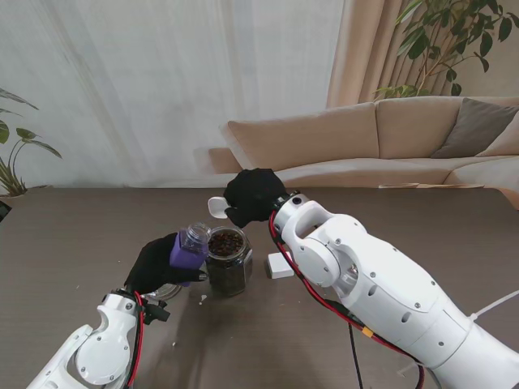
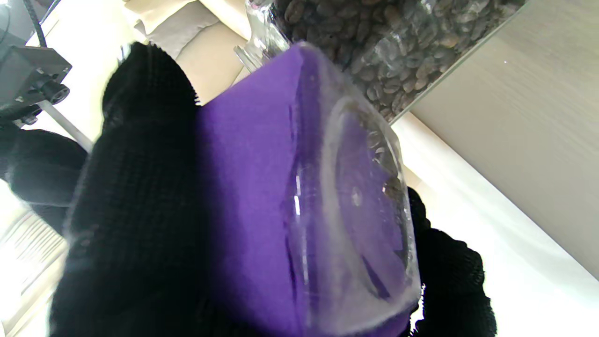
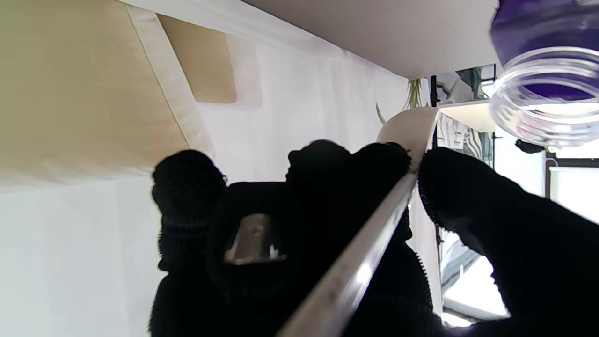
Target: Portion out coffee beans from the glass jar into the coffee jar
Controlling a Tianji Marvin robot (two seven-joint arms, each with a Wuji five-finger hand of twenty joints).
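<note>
The glass jar [image 1: 227, 261] full of coffee beans stands open on the table near the middle. My left hand [image 1: 154, 265] is shut on the small purple-labelled coffee jar [image 1: 189, 246], tilted with its open mouth toward the glass jar's rim. In the left wrist view the coffee jar [image 2: 299, 196] fills the frame, with the glass jar's beans [image 2: 374, 42] behind it. My right hand [image 1: 254, 197] hovers just beyond the glass jar, shut on a white spoon [image 1: 217, 208] whose bowl sticks out to the left. The spoon handle [image 3: 360, 267] runs between my fingers; the coffee jar's mouth [image 3: 543, 103] shows nearby.
A small white box [image 1: 279, 265] lies on the table right of the glass jar. A round glass lid [image 1: 168, 291] lies under my left hand. A few pale crumbs [image 1: 203, 298] sit near me. A beige sofa [image 1: 389, 138] stands behind the table.
</note>
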